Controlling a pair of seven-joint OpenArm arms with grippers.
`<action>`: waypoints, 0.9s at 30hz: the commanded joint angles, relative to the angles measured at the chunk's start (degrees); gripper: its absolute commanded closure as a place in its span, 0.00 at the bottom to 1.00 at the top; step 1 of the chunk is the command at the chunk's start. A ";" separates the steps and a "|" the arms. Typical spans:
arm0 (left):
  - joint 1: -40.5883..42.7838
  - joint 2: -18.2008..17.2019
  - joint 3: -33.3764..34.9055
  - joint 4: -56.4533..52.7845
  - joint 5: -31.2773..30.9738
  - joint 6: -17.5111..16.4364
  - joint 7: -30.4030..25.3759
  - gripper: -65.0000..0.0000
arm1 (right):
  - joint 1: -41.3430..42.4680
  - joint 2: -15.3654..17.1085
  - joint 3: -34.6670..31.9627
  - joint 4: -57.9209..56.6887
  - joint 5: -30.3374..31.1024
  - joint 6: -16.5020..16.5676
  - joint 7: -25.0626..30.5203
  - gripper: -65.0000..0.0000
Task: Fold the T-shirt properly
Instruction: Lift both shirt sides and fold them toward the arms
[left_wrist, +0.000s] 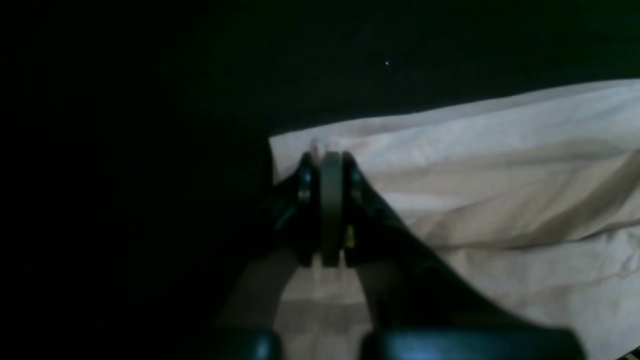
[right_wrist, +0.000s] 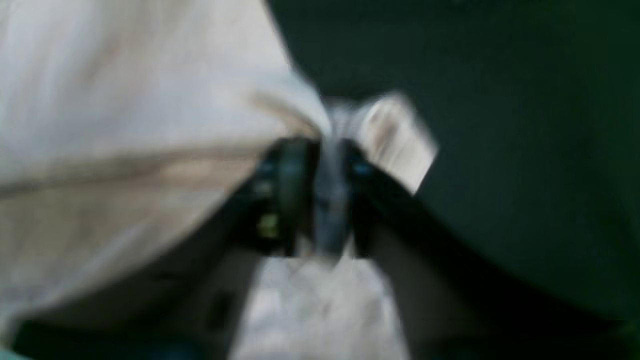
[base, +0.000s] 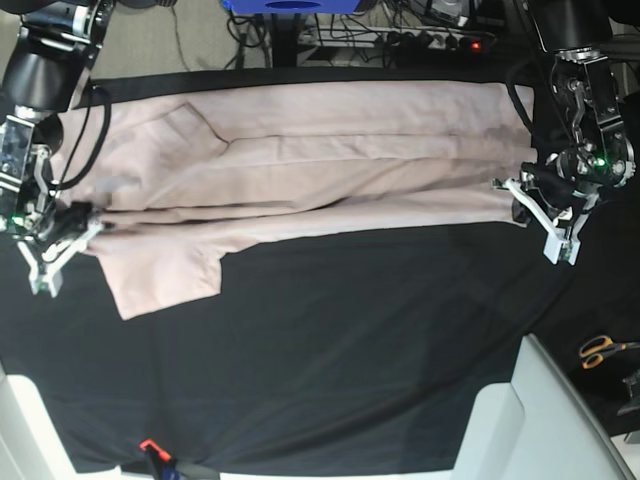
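Base view evenly lit and sharp. Left wrist view dim and underexposed. Right wrist view heavily motion-blurred; pale pink cotton T-shirt (right_wrist: 125, 125) smeared.

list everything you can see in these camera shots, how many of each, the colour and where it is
T-shirt: one, pale pink, spread lengthwise across the far half of the table, partly folded, one sleeve lying toward the near side at the base view's left.
tablecloth: one, black, covering the table under the shirt.
scissors: one pair, orange handles, off the cloth at the base view's right edge.
power strip: one, with a red light, on the floor behind the table among cables.
blue object: one, top edge of the base view, cut off.
left pincer: one, black with white fingers, shut on the shirt's edge, base view's right.
right pincer: one, same build, at the shirt's other end; wrist view too blurred to judge its opening.
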 joint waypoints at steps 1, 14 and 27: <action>-0.68 -1.02 -0.29 1.10 -0.28 0.32 -0.78 1.00 | 1.69 0.93 0.46 2.40 0.10 -0.07 -0.03 0.55; -0.24 -0.85 -0.38 1.36 -0.72 0.32 -0.78 1.00 | 14.53 1.20 -5.08 -11.58 0.01 6.96 11.75 0.37; -0.24 -0.93 -0.47 1.36 -0.72 0.32 -0.78 1.00 | 28.59 6.65 -5.61 -53.60 -0.17 5.03 39.35 0.37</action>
